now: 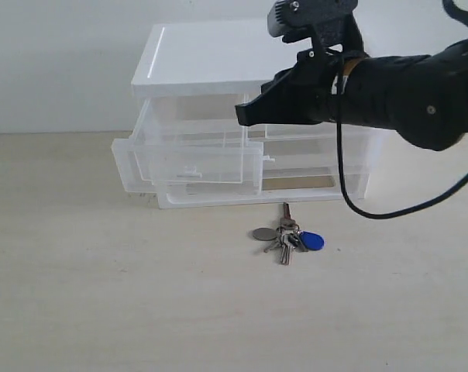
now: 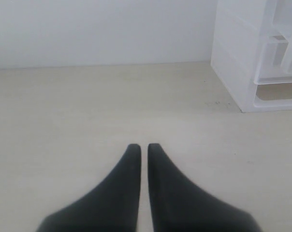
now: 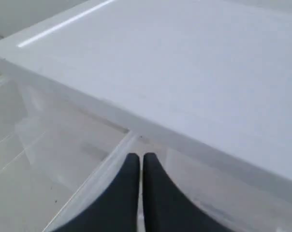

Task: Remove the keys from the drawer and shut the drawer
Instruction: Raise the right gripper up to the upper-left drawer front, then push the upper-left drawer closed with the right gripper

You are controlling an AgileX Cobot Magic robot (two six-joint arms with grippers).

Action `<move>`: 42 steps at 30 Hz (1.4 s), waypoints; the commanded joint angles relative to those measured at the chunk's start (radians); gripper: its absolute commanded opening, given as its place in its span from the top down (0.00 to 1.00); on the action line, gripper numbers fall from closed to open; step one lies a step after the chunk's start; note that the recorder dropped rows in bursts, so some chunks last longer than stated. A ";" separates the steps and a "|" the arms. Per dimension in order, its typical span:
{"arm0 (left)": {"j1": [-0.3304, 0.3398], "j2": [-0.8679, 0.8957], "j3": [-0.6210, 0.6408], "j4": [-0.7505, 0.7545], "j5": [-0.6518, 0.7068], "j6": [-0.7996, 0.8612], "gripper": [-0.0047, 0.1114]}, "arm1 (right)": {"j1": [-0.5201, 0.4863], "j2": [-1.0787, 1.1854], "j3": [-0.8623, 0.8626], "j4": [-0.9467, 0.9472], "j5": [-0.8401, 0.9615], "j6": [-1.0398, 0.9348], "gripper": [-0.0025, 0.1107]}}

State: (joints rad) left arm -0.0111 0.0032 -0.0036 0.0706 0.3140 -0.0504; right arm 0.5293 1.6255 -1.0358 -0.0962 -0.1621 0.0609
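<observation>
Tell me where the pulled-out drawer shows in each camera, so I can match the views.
Exterior view: the drawer sits left of centre, pulled out of the white unit.
Left wrist view: only a corner of the white unit shows; the drawer cannot be picked out.
Right wrist view: the drawer lies open under the white unit's top.
Shared landmark: the white unit.

My right gripper point(image 3: 140, 157) is matt black, plastic by the look. The drawer point(image 1: 189, 164) is smooth, translucent plastic. The unit's top point(image 1: 211, 54) is glossy white plastic. The keys point(image 1: 284, 236) are dull grey metal, and their fob point(image 1: 313, 241) is shiny blue. The table point(image 1: 102, 310) is pale and matt.
</observation>
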 commanded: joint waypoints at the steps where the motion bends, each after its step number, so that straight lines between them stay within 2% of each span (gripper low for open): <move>1: 0.002 -0.003 0.004 -0.002 0.002 -0.010 0.92 | -0.002 0.084 -0.084 0.007 -0.025 -0.011 0.98; 9: 0.002 -0.003 0.004 -0.002 0.002 -0.010 0.92 | -0.002 0.154 -0.213 0.007 0.035 -0.070 0.98; 17: 0.002 -0.003 0.004 -0.002 0.002 -0.010 0.92 | -0.004 0.152 -0.214 0.007 0.073 -0.087 0.98; 22: 0.002 -0.003 0.004 -0.002 0.002 -0.010 0.92 | -0.055 0.153 -0.214 0.051 0.000 -0.087 0.98; 26: 0.002 -0.003 0.004 -0.002 0.002 -0.010 0.92 | -0.097 0.153 -0.214 0.133 0.010 -0.087 0.98; 32: 0.002 -0.003 0.004 -0.002 0.002 -0.010 0.92 | -0.101 0.153 -0.214 0.136 0.017 -0.115 0.98; 38: 0.002 -0.003 0.004 -0.002 0.002 -0.010 0.92 | -0.090 0.106 -0.214 0.134 0.152 -0.103 0.98; 42: 0.002 -0.003 0.004 -0.002 0.002 -0.010 0.92 | -0.079 -0.006 -0.212 0.134 0.288 -0.121 0.98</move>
State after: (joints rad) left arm -0.0111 0.0032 -0.0036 0.0706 0.3140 -0.0504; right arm 0.4404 1.6938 -1.2459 0.0395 0.0371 -0.0462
